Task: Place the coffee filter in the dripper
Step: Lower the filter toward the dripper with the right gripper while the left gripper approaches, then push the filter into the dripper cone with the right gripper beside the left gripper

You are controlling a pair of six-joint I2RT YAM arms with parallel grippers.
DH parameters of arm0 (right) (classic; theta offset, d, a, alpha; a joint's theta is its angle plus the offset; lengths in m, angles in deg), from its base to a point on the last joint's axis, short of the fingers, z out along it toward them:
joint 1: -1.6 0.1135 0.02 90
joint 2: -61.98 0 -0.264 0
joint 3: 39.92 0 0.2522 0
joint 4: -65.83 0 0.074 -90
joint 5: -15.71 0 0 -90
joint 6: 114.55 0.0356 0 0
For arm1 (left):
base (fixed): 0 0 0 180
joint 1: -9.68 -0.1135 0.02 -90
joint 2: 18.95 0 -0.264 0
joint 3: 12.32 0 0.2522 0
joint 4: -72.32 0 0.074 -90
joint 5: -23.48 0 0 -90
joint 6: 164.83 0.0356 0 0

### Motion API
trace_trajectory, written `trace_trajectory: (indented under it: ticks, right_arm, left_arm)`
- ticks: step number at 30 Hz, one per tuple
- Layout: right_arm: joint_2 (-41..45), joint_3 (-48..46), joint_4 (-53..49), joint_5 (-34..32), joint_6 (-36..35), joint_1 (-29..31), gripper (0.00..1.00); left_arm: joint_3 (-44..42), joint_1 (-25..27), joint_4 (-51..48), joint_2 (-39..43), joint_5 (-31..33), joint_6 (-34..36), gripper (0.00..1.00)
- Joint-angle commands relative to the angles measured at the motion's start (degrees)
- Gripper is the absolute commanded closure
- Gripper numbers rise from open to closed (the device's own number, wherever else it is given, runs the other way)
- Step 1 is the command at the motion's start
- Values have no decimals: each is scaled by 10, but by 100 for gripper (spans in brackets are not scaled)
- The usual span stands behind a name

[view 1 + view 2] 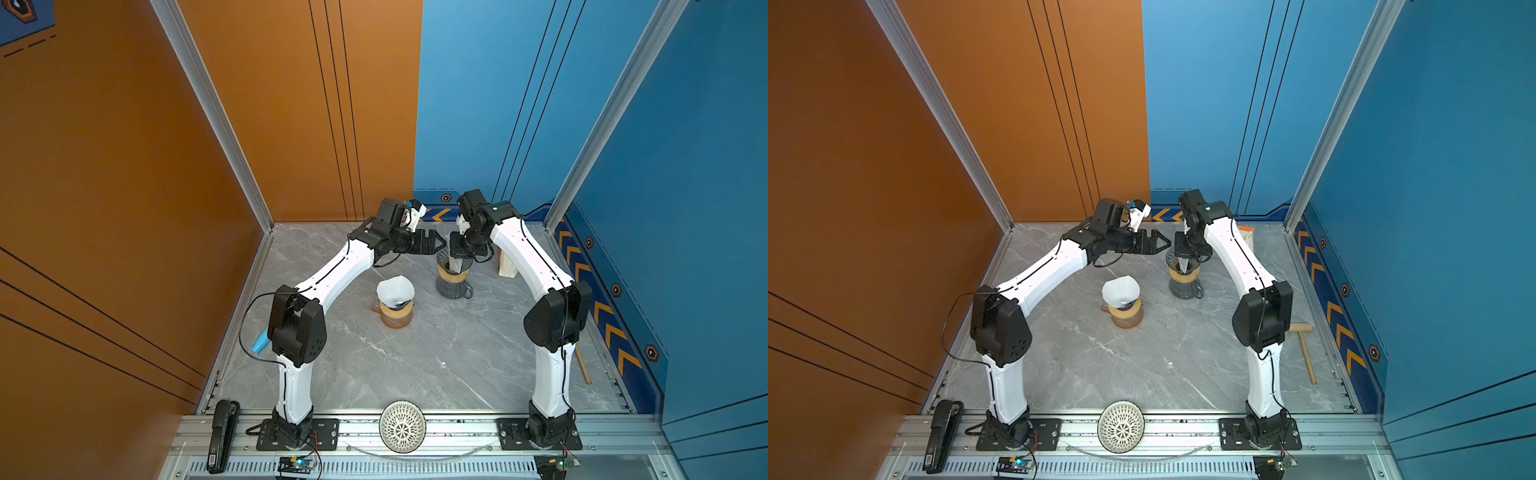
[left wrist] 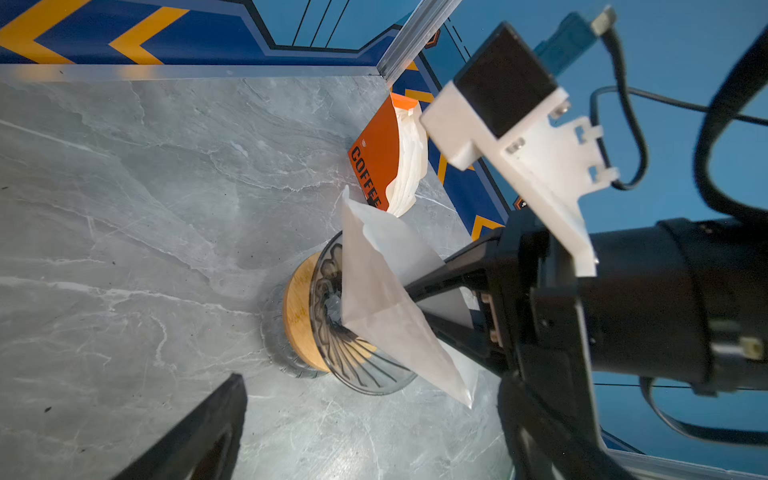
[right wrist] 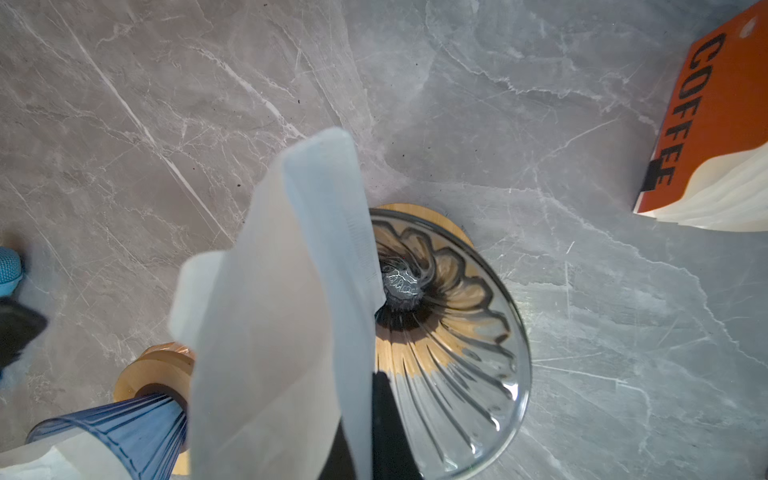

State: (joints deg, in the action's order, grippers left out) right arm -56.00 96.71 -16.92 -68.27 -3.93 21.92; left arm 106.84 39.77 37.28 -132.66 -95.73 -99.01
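A black stapler [image 1: 222, 434] lies at the far left, on the front rail. The left gripper [image 1: 440, 242] hangs in the air just left of the dripper. Its jaws are spread wide and hold nothing. The left wrist view shows both of its black fingers [image 2: 195, 432].

Next, near the middle of the grey table [image 1: 415, 365], stands a blue dripper [image 3: 124, 428] on a wooden ring. A white paper cone [image 1: 395, 289] sits opened up in it. On the front rail is a white bowl [image 1: 402, 426] full of little holes.

Then comes the dripper [image 2: 357, 365]. It is a clear glass cup with ribs and a wooden ring under it. It sits on a dark glass jug [image 1: 453, 289].

The coffee filter [image 2: 374, 282] is thin white paper, folded flat like a triangle. One edge has a pressed seam. Its bottom corner dips into the glass cup, close to the hole in the middle. The rest sticks up over the rim. It does not line the cup yet.

The right gripper [image 2: 411, 293] reaches down from above. Its jaws are pinched tight on the upper part of the filter.

Further right, an orange pack [image 2: 374, 162] that says COFFEE stands by the back corner, with more white filters in it. A wooden hammer [image 1: 1304, 349] lies by the right wall.
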Motion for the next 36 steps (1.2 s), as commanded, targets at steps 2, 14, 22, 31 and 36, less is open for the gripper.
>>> trace_trajectory:
  ticks: [2, 14, 22, 31, 36]
  right_arm:
    - [-5, 11, -2, 15, -4, 5, 100]
    - [-5, -5, 3, 17, -12, 4, 100]
    - [-5, -9, 5, 18, -16, 3, 100]
    - [4, -13, 5, 12, -17, 1, 100]
    - [9, -16, 5, 4, -16, 2, 100]
  left_arm:
    - [35, 5, -12, -33, -19, -17, 9]
    - [97, 18, -13, -83, -31, -44, 11]
    - [99, 21, -15, -102, -32, -52, 13]
    - [96, 19, -61, -103, -5, -39, 23]
    - [97, 18, -79, -94, 11, -28, 25]
